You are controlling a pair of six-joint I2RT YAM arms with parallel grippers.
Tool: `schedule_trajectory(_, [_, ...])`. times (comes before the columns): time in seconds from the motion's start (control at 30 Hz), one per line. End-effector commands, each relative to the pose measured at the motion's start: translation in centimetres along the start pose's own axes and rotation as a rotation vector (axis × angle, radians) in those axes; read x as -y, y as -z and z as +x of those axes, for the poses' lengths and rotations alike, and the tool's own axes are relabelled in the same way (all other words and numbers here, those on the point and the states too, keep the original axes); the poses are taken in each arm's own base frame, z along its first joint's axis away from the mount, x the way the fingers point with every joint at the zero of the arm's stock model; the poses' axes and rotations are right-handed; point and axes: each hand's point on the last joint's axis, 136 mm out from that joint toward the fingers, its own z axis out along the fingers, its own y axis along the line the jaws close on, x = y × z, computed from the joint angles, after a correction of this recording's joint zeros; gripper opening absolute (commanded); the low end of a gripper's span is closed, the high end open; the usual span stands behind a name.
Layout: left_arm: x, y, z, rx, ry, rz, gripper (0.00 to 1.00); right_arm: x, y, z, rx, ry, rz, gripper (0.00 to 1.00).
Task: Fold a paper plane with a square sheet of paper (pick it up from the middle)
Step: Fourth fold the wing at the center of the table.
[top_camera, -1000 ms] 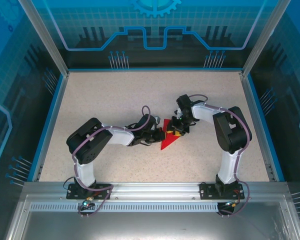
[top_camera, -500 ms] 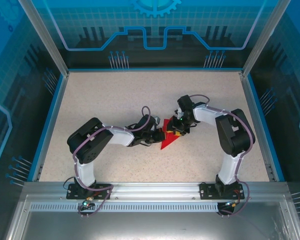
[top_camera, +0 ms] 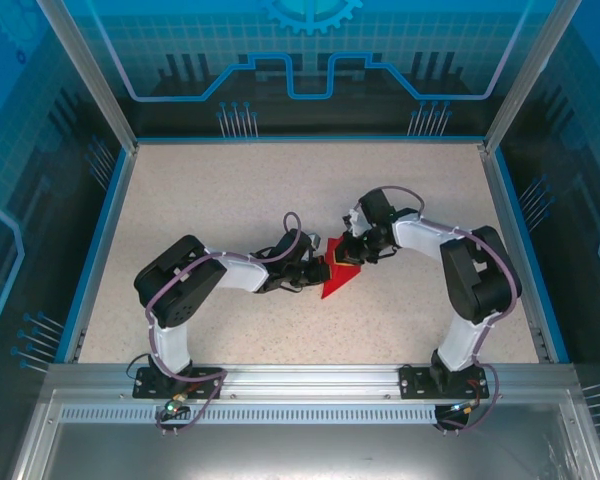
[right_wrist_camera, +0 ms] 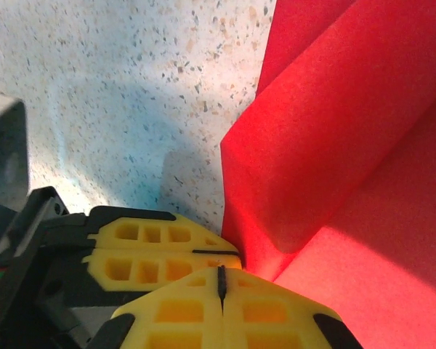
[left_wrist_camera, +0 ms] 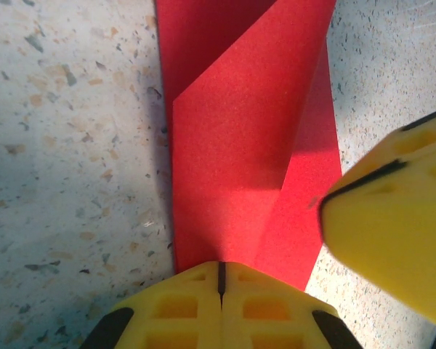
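Scene: Two arms met over a half-folded red paper (left_wrist_camera: 232, 145) near the middle of the desk (top_camera: 230, 190), with the plane not yet made.
Paper: It lay on the desk between the two claws, creased into a narrower shape. From above, its sharp point aimed toward the near edge, slightly left.
Left claw (left_wrist_camera: 221, 280): Closed, tips together, it sat right on the paper's nearest edge. Whether a layer was pinched between the tips or merely pressed down could not be told.
Right claw (right_wrist_camera: 220, 280): Closed as well, tips together at the foot of a raised flap (right_wrist_camera: 327, 123). A pinch on that flap looked likely but could not be confirmed.
Key relation: In the left wrist view the paper ran straight ahead of the left claw, its long axis in line with the tips, and the right claw stood just beside it at the paper's right edge. In the right wrist view the paper lay ahead and to the right, with the left claw close alongside on the left.
Nearer arm: Neither, as both were at the paper. The left arm reached in from the left and the right arm from the far right.
Judgement: The coming fold seemed to turn on swinging the flap across the long axis while the left claw anchored the edge. A slip there could skew the crease.
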Motion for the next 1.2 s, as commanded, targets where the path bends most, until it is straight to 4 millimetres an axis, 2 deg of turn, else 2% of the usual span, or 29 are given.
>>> schedule_trajectory(0.0, [-5.1,-0.1,3.3,-0.107,0.050,-0.176,0.00,-0.2,-1.2,0.4,-0.043,0.055,-0.035,0.02])
schedule_trajectory(0.17, [-5.2,0.0,3.3,-0.113,0.055,-0.189,0.00,1.0,-2.3,0.8,-0.076,0.056,-0.009,0.01])
schedule_trajectory(0.33, [-5.5,0.1,3.6,-0.130,0.060,-0.213,0.00,2.8,-2.8,0.3,-0.075,0.051,0.055,0.02])
schedule_trajectory(0.7, [-7.0,0.6,5.1,-0.196,0.060,-0.280,0.00,6.8,0.1,-3.3,0.075,-0.084,0.151,0.02])
schedule_trajectory(0.83, [-6.9,0.6,4.9,-0.196,0.054,-0.282,0.00,5.7,1.9,-4.3,0.145,-0.068,0.135,0.02])
schedule_trajectory(0.97, [-6.8,0.6,4.8,-0.195,0.048,-0.284,0.00,2.1,3.0,-4.3,0.211,0.020,0.025,0.02])
schedule_trajectory(1.07, [-6.7,0.6,4.7,-0.195,0.044,-0.283,0.00,0.3,2.3,-3.5,0.193,0.080,-0.018,0.02])
schedule_trajectory(1.17, [-6.6,0.5,4.6,-0.194,0.044,-0.281,0.00,-0.5,0.5,-2.5,0.135,0.106,-0.039,0.02])
